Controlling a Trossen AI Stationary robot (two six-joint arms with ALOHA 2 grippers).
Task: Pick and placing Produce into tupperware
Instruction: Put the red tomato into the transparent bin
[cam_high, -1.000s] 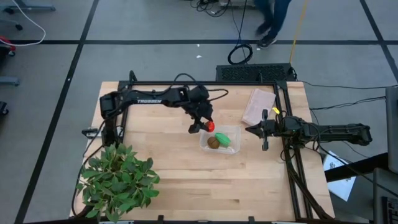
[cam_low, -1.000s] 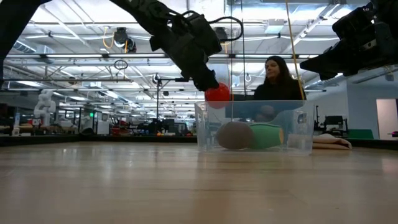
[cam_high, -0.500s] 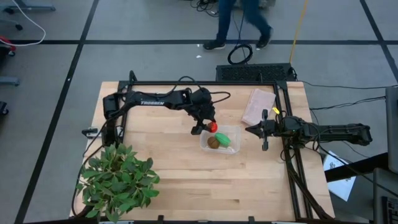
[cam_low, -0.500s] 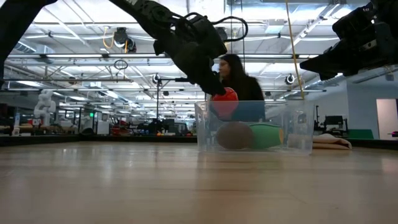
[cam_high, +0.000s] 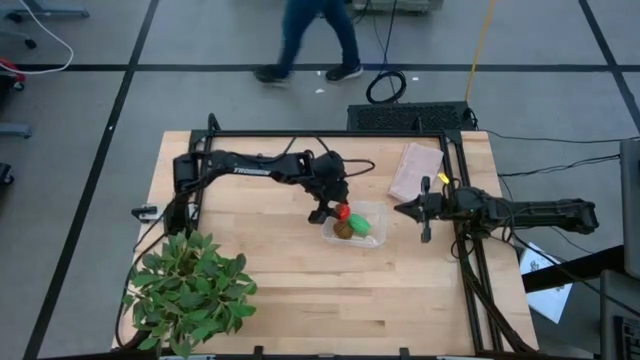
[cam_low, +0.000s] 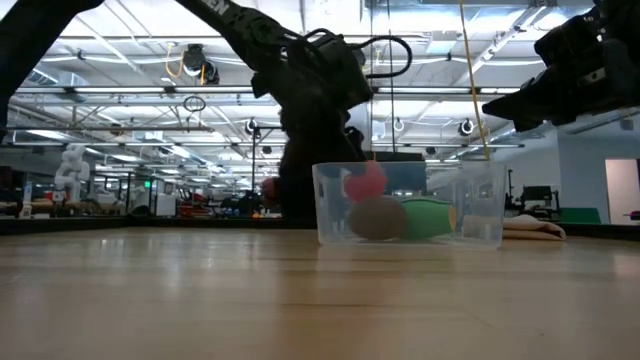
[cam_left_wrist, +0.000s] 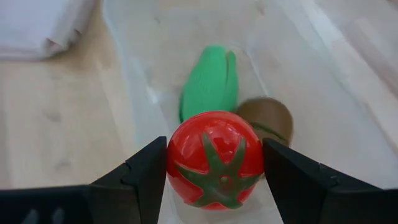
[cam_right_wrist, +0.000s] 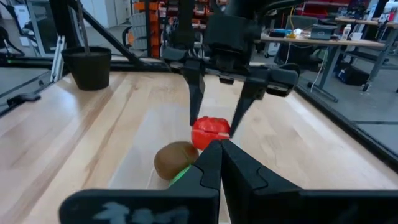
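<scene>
1. Leftmost on the table (cam_high: 280, 300) is a leafy plant (cam_high: 190, 285), well clear of the work.
2. Right of it, near the middle, the left gripper (cam_left_wrist: 214, 163) has its fingers (cam_left_wrist: 140, 177) closed on either side of a red tomato (cam_left_wrist: 214, 158), holding it across its widest part, about level with the rim at the left end of the clear tub (cam_high: 368, 212).
3. Judging by its glossy skin and moulded green star, the tomato is probably a light, hard plastic ball: smooth and round, so it may slip or roll. Gripping across its middle, as now, looks the safest hold.
4. Already in the tub lie a brown kiwi (cam_high: 343, 229) and, just right of it, a green oblong piece (cam_high: 360, 225). The kiwi looks fuzzy and less slippery; the green piece is best taken across its narrow width.
5. Further right, a pinkish packet (cam_high: 415, 170) lies on the far side of the table.
6. Rightmost, the right gripper (cam_right_wrist: 219, 163) waits beside the tub, fingers pressed together and empty.
</scene>
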